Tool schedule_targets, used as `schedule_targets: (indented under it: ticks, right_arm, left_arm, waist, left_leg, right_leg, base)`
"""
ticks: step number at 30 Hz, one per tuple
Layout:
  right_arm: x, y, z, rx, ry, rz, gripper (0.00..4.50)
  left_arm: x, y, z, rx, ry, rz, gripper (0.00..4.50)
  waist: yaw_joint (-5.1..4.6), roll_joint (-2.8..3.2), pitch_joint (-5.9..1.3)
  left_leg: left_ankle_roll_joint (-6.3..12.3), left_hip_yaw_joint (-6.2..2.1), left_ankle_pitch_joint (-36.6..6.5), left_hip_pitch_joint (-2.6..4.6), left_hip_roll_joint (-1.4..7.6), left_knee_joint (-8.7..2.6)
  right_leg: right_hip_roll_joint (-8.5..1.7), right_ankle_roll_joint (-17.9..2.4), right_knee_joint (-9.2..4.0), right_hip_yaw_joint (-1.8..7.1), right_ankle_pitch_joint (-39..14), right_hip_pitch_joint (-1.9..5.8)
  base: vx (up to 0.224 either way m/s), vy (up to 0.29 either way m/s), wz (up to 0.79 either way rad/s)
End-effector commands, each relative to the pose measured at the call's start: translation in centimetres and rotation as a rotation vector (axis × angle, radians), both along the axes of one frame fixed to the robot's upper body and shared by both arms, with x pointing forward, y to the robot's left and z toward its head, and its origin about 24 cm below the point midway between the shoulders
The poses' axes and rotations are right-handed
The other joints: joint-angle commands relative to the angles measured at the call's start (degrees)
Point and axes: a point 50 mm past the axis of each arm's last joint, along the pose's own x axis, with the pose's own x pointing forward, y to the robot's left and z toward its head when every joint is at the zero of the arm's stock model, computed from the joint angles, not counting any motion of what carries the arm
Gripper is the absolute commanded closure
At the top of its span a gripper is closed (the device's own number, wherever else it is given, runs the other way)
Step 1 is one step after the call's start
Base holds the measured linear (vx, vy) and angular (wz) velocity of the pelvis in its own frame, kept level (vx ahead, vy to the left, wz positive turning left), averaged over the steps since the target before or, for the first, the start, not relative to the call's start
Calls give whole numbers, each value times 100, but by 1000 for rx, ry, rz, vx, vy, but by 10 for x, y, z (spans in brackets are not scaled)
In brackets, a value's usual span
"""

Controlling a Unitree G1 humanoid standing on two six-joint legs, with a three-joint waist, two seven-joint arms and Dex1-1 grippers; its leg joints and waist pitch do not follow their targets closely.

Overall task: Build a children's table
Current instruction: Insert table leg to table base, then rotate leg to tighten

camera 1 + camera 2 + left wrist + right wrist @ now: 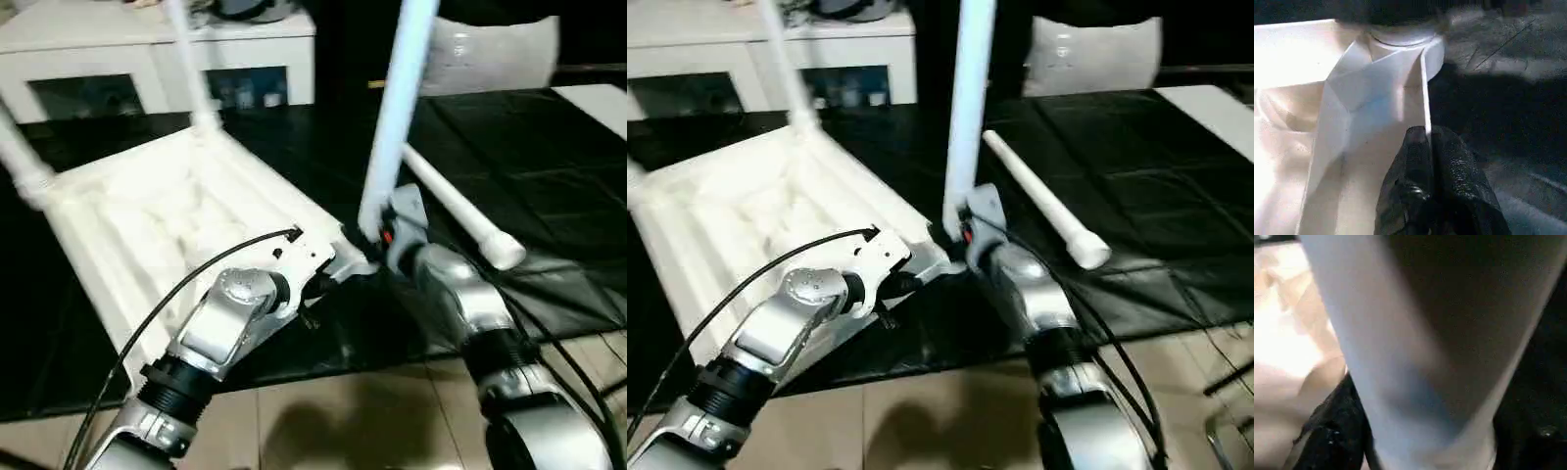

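1. I see the tabletop lying upside down on the black mat, ribbed underside up, with its near corner between my two hands.
2. My left hand has its black fingers pressed together on the thin side wall of the tabletop, just short of the near corner socket. In the head view that hand sits at the near edge of the tabletop, with a black cable arching over the forearm.
3. My right hand is at the foot of an upright leg, right beside the left hand and at the same near corner. The leg rises from that hand and tilts slightly away, running out of the top of the view.
4. In the right wrist view the upright leg crosses close in front of the camera, with a black finger showing on each side of it. I cannot tell whether this hand is clamped on it.
5. Two more legs already stand in the far corners: far leg beyond the left hand, and another leg off to that hand's outer side.
6. A loose leg lies flat on the mat just beyond the right hand, its flared end pointing toward me.
7. A white cabinet stands well beyond the tabletop. Tan floor tiles show under my forearms.
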Motion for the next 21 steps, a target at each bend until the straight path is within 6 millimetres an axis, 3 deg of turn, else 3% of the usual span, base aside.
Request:
schedule_targets:
  ticks: [1,4,5,9,12,17,21]
  right_arm:
    - [-13,-9,-12,-1,29,70,95]
    - [-19,-18,-7,11,-20,128,76]
    - [-25,-27,-4,4,-54,174,65]
    - [-31,-42,3,-18,-113,229,21]
    - [-37,-56,12,-18,-131,323,4]
    - [-42,-62,21,-20,-139,430,4]
    - [-45,-62,25,-31,-125,533,4]
  left_arm:
    - [7,8,4,11,-40,-24,450]
    - [8,13,3,19,-50,-52,450]
    - [8,16,2,23,-51,-88,450]
    - [6,21,0,36,-43,-170,450]
    - [0,27,-3,77,-28,-300,450]
    - [-5,34,-7,112,-5,-416,450]
    - [-11,38,-8,141,18,-526,450]
  waist:
    - [40,10,-329]
    - [95,2,-342]
    - [103,39,-341]
    - [114,0,-328]
    - [122,22,-318]
    - [168,34,-330]
    - [263,35,-353]
  left_leg:
    - [585,-1,-407,-63,279,-393]
    - [788,6,-213,-70,278,-363]
    - [808,6,-209,-74,274,-355]
    - [840,19,-385,-81,283,-365]
    - [857,28,-470,-60,286,-363]
    - [931,46,-393,-42,306,-347]
    - [976,70,-212,-13,329,-322]
  right_leg:
    - [-397,-1348,-382,367,-98,346]
    - [-404,-1407,-348,360,230,363]
    - [-408,-1406,-344,360,230,358]
    - [-420,-1409,-375,353,-63,369]
    - [-416,-1384,-400,359,-300,353]
    - [-403,-1431,-373,357,-231,342]
    - [-402,-1526,-315,357,38,314]
  base:
    - [0,0,0]
    - [0,0,0]
    - [0,0,0]
    - [0,0,0]
    - [0,0,0]
    - [0,0,0]
    - [0,0,0]
